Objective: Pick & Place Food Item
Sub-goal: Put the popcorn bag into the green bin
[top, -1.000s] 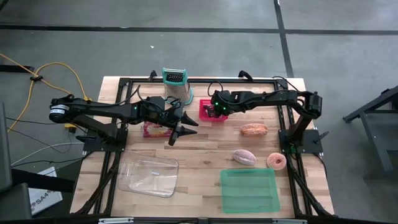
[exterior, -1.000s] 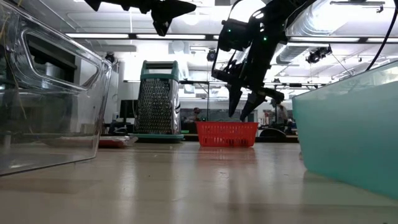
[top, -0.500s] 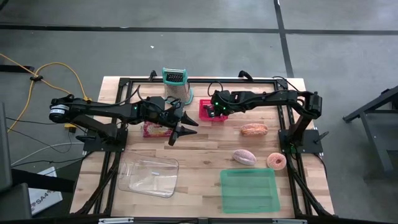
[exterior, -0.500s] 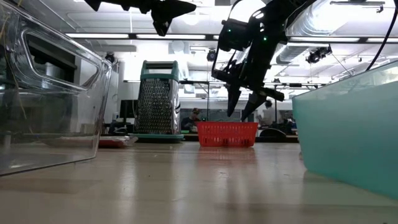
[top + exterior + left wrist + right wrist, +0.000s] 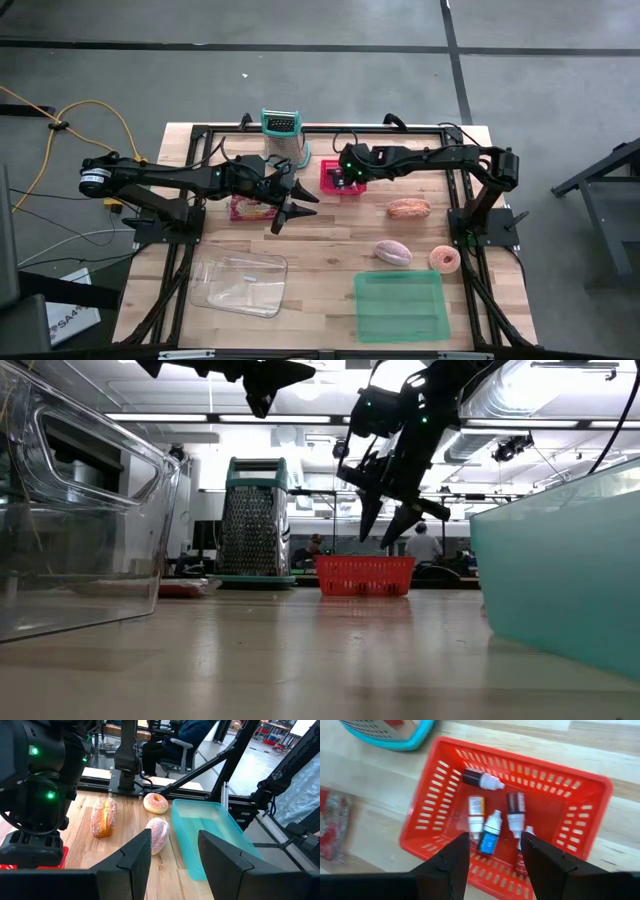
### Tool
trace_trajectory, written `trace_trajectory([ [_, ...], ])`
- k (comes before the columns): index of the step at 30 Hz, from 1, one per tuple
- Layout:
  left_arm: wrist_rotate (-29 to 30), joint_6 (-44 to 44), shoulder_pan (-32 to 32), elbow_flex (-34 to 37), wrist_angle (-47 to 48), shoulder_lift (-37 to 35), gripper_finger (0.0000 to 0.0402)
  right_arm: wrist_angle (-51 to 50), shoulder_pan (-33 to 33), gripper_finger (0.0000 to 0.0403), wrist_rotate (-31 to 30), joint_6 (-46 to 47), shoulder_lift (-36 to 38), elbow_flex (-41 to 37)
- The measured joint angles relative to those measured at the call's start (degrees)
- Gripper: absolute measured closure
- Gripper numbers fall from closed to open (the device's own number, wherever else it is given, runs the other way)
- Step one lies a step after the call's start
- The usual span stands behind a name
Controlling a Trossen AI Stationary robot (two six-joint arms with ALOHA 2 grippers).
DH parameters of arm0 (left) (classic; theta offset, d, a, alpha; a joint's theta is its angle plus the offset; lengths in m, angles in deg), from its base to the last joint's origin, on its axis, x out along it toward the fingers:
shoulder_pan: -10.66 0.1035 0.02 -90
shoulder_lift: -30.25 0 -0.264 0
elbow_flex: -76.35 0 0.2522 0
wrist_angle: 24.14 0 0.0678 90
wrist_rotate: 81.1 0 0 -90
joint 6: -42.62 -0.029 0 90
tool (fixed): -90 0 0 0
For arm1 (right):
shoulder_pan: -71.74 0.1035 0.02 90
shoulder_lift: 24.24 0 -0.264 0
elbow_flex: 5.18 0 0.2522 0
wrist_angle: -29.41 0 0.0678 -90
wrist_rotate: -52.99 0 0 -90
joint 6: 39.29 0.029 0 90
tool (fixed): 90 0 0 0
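Note:
Three food items lie on the table's right half: a brown bread roll [image 5: 408, 208], a pink bun [image 5: 392, 252] and a donut [image 5: 444, 259]. The left wrist view shows the roll [image 5: 103, 816], the bun [image 5: 158, 834] and the donut [image 5: 155, 803] too. My right gripper [image 5: 383, 540] hangs open above the red basket [image 5: 340, 178], fingers slanting down and clear of its rim. Small bottles [image 5: 492, 822] lie on the basket's floor. My left gripper [image 5: 295, 205] is open and held high over the table's middle, roughly level, with nothing between its fingers [image 5: 137, 857].
A metal grater [image 5: 282, 135] stands at the far edge beside the basket. A red packet [image 5: 250, 207] lies under my left arm. A clear container [image 5: 240, 283] sits near left and a green tray [image 5: 400, 305] near right. People sit beyond the table.

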Motion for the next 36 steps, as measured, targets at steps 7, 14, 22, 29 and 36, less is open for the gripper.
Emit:
trace_trajectory([
  [7, 0.0, 0.0, 0.0, 0.0, 0.0, 0.0, 0.0244, 0.8, -0.1, 0.0238, 0.1, -1.7, 1.3, 0.0],
  [14, 0.0, 0.0, 0.0, 0.0, 0.0, 0.0, 0.0244, 0.7, 1.1, 0.0238, -0.3, -7.4, 6.4, 0.0],
  [22, 0.0, 0.0, 0.0, 0.0, -0.1, 0.0, 0.0244, 0.7, 5.1, 0.0238, -4.4, -14.3, 10.5, 0.0],
  [29, 0.0, 0.0, 0.0, 0.0, -0.2, 0.0, 0.0244, 0.8, 8.9, 0.0238, -5.6, -17.9, 12.8, 0.0],
  [36, 0.0, 0.0, 0.0, 0.0, -0.2, 0.0, 0.0244, 0.7, 12.0, 0.0238, -8.1, -19.1, 12.8, 0.0],
])
